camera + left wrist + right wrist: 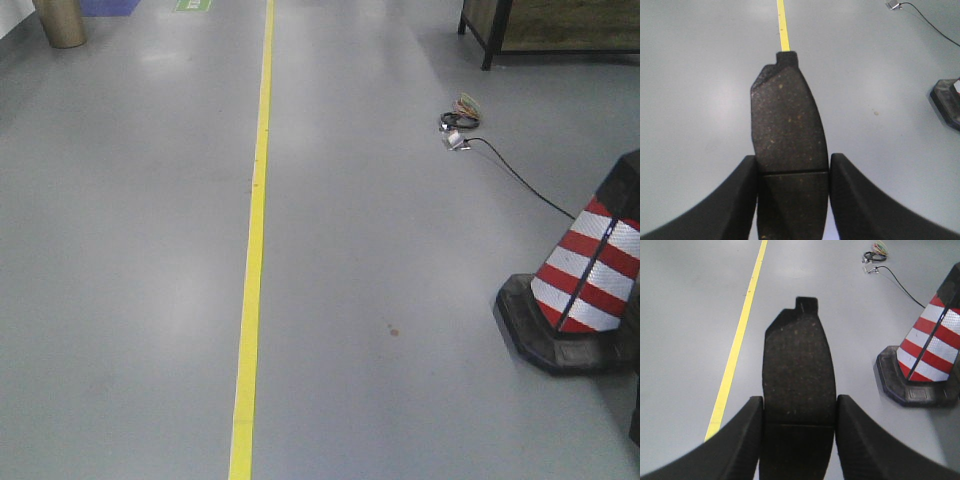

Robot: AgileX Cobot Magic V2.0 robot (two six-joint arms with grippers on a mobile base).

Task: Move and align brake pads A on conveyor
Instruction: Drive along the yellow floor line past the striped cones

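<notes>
A brake pad (785, 110) in left gripper (792, 159); second pad (799, 355) — right gripper (800, 399).

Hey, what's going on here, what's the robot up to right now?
Each arm is holding a pad. The left gripper is shut on a brake pad, and the right gripper is shut on a second brake pad. Each pad sticks out forward between the fingers. Below them is grey floor with a yellow line, and a striped traffic cone stands nearby. The conveyor is not in any view, so no placing or aligning shows yet.
</notes>
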